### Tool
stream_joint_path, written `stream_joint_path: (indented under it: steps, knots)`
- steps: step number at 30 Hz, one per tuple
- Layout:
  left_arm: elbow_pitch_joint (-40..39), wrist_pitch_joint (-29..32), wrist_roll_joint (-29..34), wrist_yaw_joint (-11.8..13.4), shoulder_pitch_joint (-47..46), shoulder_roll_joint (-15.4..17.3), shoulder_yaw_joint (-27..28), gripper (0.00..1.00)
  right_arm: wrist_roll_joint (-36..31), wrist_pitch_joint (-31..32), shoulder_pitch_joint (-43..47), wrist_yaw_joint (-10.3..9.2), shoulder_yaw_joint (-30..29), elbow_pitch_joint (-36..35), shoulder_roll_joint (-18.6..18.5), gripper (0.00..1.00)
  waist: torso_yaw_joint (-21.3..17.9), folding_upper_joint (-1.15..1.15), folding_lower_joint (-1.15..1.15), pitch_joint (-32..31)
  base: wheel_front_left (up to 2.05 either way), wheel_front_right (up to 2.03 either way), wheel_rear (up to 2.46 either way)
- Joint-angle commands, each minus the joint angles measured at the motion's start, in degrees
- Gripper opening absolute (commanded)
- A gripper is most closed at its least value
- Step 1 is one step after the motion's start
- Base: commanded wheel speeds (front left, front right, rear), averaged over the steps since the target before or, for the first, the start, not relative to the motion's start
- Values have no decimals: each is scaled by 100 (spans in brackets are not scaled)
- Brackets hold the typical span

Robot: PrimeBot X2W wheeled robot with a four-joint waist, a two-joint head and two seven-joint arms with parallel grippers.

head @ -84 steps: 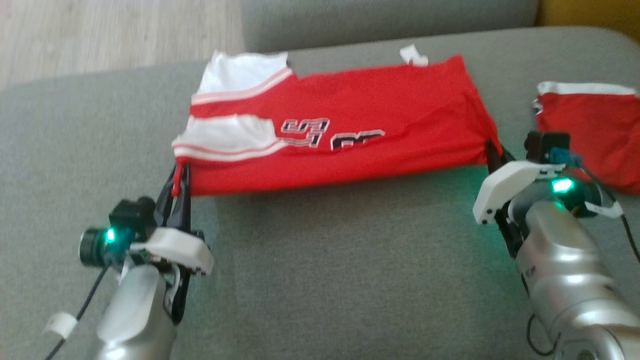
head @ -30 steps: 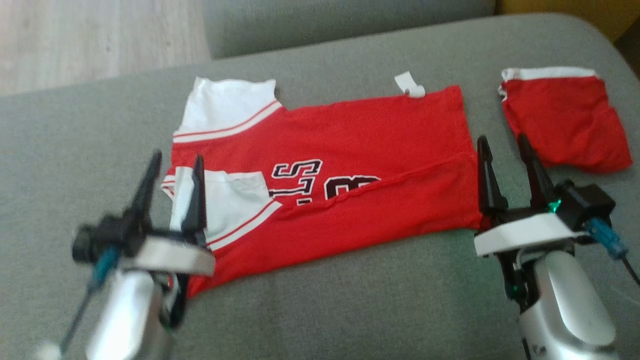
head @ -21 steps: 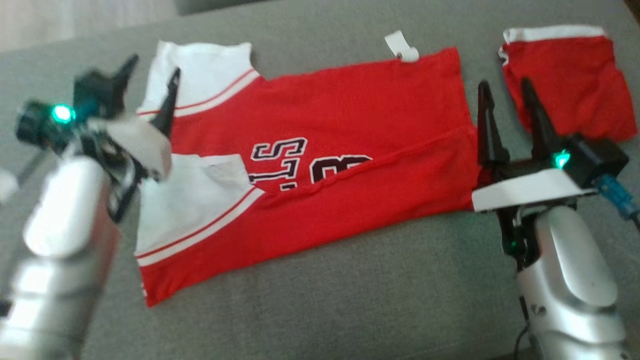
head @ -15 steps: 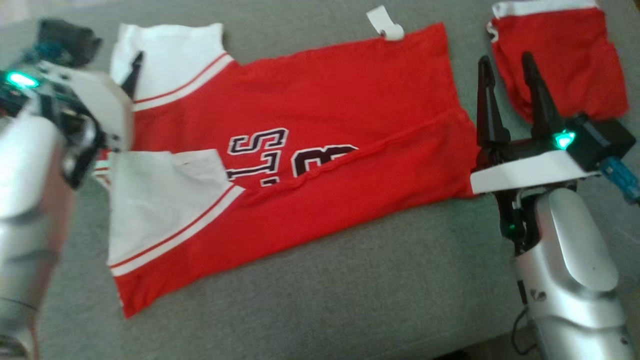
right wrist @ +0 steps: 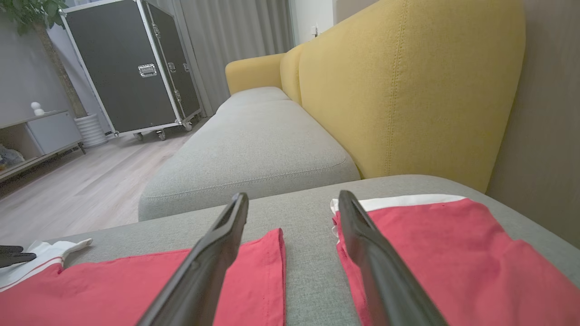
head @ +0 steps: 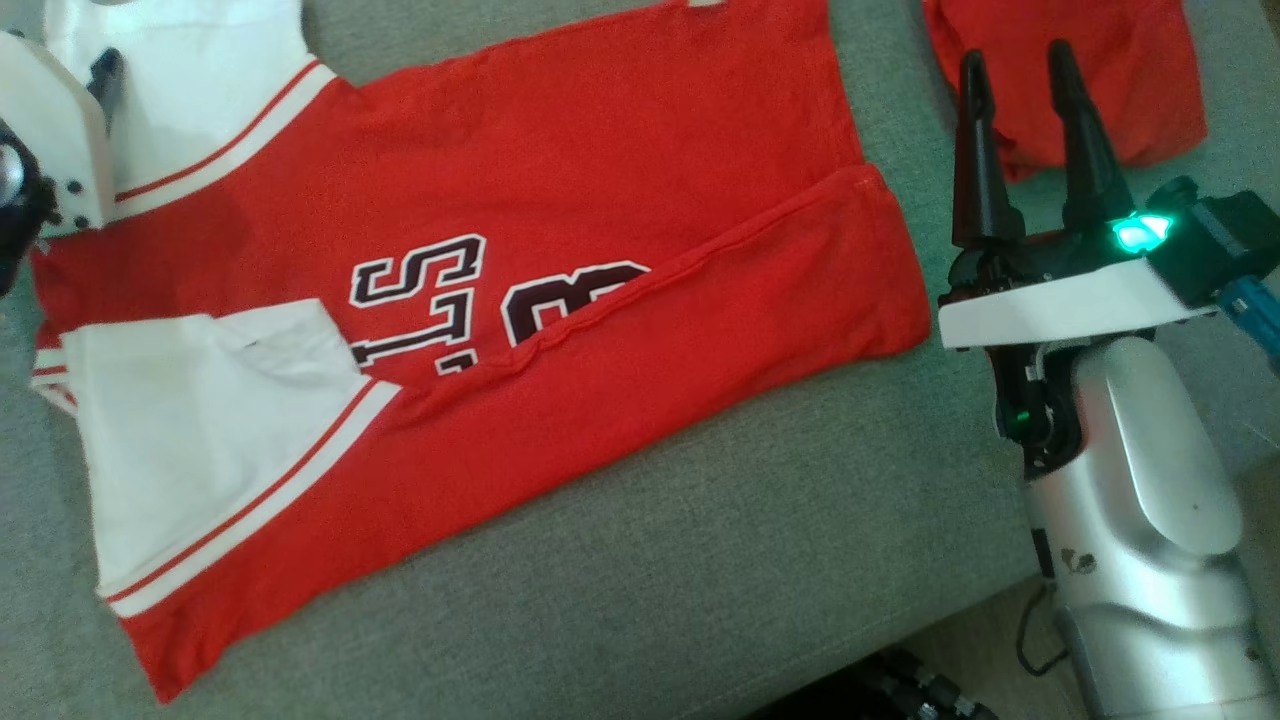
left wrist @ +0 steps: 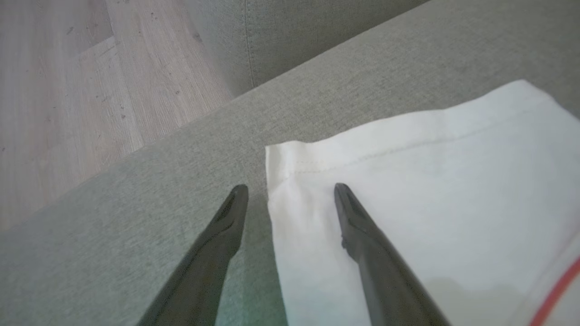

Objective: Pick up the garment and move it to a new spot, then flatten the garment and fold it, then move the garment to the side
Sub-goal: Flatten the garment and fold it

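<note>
The garment point(head: 560, 190) is a red jersey with white sleeves and dark lettering, spread on the grey couch point(head: 700, 560), its near long edge folded over the letters. At its far left, my left gripper point(left wrist: 291, 190) stands open over the corner of a white sleeve point(left wrist: 430, 190), one finger above the couch and the other above the cloth. My right gripper point(head: 1018, 60) is open beside the jersey's right edge, holding nothing. In the right wrist view its fingertips point(right wrist: 240, 199) point across the gap between the jersey point(right wrist: 136, 285) and another red piece.
A second red garment with a white band point(head: 1090, 70) point(right wrist: 453, 253) lies just beyond my right gripper. The couch's front edge and the floor point(head: 960, 640) show at lower right. Beyond are a yellow sofa back point(right wrist: 408, 90), a black case point(right wrist: 127, 68) and wood floor point(left wrist: 68, 90).
Both grippers, earlier shut on the jersey's near corners, have let go and stand open. The left arm moved to the far white sleeve. The head view has shifted closer.
</note>
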Motion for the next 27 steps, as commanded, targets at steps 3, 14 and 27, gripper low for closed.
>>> stream_joint_path:
  steps: [3, 14, 27]
  knots:
    - [104, 71, -149, 9, -358, 300, 82, 100, 31, -36, -118, -4, 76, -237, 28, 100, -93, 0, -1, 105, 0, 0, 0]
    - [223, 411, -877, 9, -281, 145, -238, 0, -283, -36, -170, -4, -93, -235, 28, 100, 68, 0, -1, -2, 0, 0, 0]
    - [-794, -1926, -1141, 9, 76, -322, -627, 0, -990, 296, -861, -4, -345, 1177, -317, 100, 1104, 0, -1, -780, 0, 0, 0]
